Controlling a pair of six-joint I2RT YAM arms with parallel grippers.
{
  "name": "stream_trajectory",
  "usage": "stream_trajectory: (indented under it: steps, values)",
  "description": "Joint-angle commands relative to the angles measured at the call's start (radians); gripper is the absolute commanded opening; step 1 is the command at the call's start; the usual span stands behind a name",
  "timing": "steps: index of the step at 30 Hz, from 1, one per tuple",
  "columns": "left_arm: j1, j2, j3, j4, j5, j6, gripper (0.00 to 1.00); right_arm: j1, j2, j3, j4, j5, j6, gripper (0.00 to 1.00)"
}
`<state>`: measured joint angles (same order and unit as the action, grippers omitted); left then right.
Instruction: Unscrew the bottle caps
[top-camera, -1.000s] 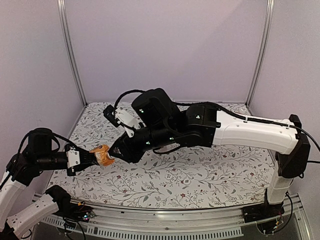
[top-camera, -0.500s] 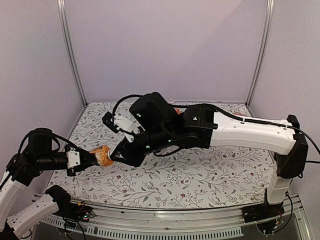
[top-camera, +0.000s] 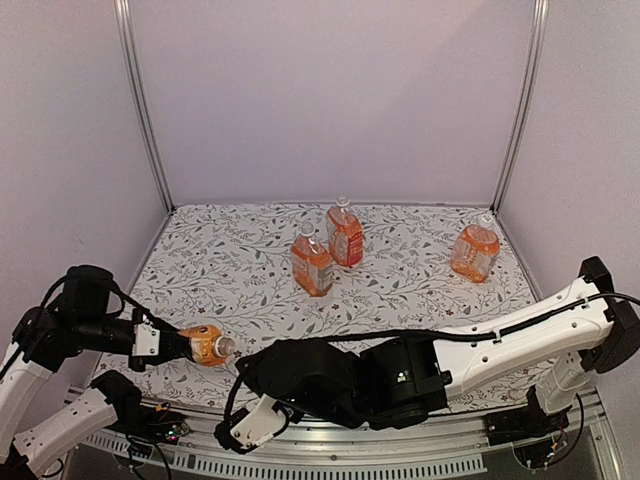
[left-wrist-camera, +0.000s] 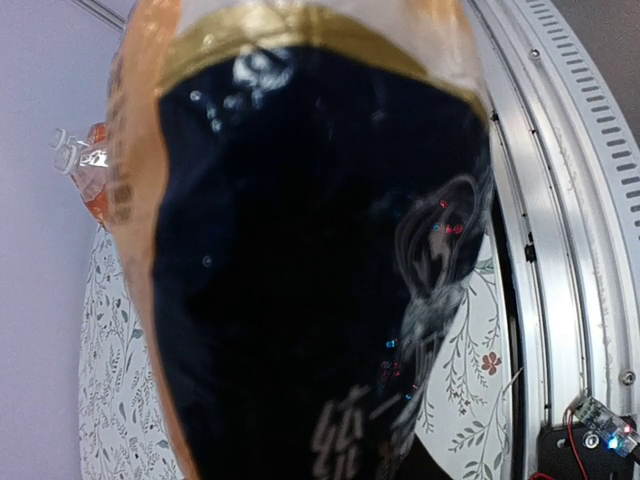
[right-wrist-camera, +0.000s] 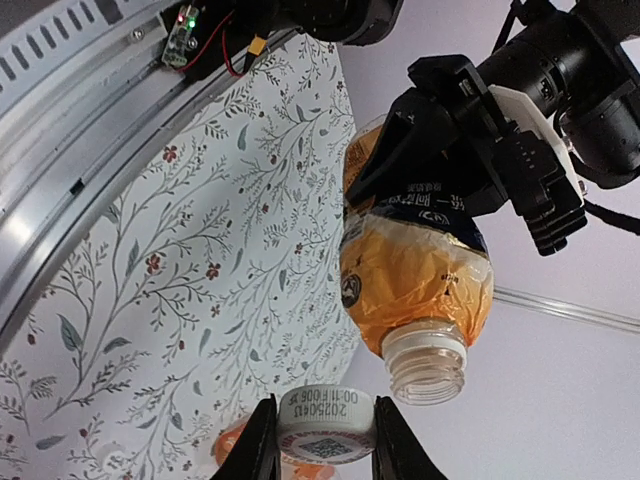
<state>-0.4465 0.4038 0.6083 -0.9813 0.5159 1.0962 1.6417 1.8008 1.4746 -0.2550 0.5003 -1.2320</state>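
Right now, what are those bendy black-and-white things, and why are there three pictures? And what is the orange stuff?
Those are two robot arms bolted to a table with a flowery cover. The wide picture comes from a camera up above and behind them. The other two come from small cameras on the arms' wrists, so things look huge and tipped over. Each arm ends in two jaws that pinch. The left arm has its jaws shut on a bottle of orange drink with a black-and-orange label, held on its side. The right arm pinches a white cap in its jaws, just in front of that bottle's open neck, so the cap is off. Farther back stand three more bottles, each with a white cap on top.
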Motion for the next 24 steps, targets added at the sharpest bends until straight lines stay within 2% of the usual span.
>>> stream_trajectory:
  steps: [1, 6, 9, 12, 13, 15, 17, 19, 20, 22, 24]
  values:
    - [0.006, -0.017, -0.010, -0.042, -0.003, 0.034, 0.32, -0.039, -0.040, 0.000, 0.244, 0.135, -0.401, 0.00]
    - [0.009, -0.040, -0.041, 0.066, -0.020, -0.117, 0.32, -0.074, -0.071, -0.029, 0.245, 0.172, -0.172, 0.00]
    - [0.017, -0.050, -0.058, 0.222, -0.025, -0.346, 0.32, -0.117, -0.099, -0.033, 0.206, 0.232, -0.001, 0.00]
    - [0.045, -0.058, -0.090, 0.417, -0.005, -0.650, 0.32, -0.227, -0.125, 0.020, -0.047, 0.229, 0.392, 0.00]
    - [0.058, -0.063, -0.105, 0.475, 0.026, -0.729, 0.32, -0.279, -0.132, 0.049, -0.160, 0.171, 0.618, 0.00]
    - [0.082, -0.071, -0.147, 0.585, 0.083, -0.895, 0.32, -0.386, -0.123, 0.094, -0.364, 0.052, 0.921, 0.00]
    - [0.106, -0.078, -0.197, 0.698, 0.124, -1.098, 0.32, -0.476, -0.090, 0.124, -0.514, -0.042, 1.187, 0.00]
    - [0.141, -0.070, -0.254, 0.826, 0.161, -1.228, 0.31, -0.530, -0.039, 0.130, -0.612, -0.106, 1.365, 0.00]
    - [0.149, -0.070, -0.264, 0.855, 0.181, -1.209, 0.31, -0.552, -0.013, 0.125, -0.646, -0.137, 1.456, 0.00]
    - [0.156, -0.089, -0.275, 0.870, 0.118, -1.222, 0.32, -0.591, 0.040, 0.110, -0.690, -0.203, 1.558, 0.00]
    - [0.172, -0.111, -0.299, 0.899, 0.158, -1.226, 0.33, -0.621, 0.087, 0.086, -0.702, -0.250, 1.630, 0.00]
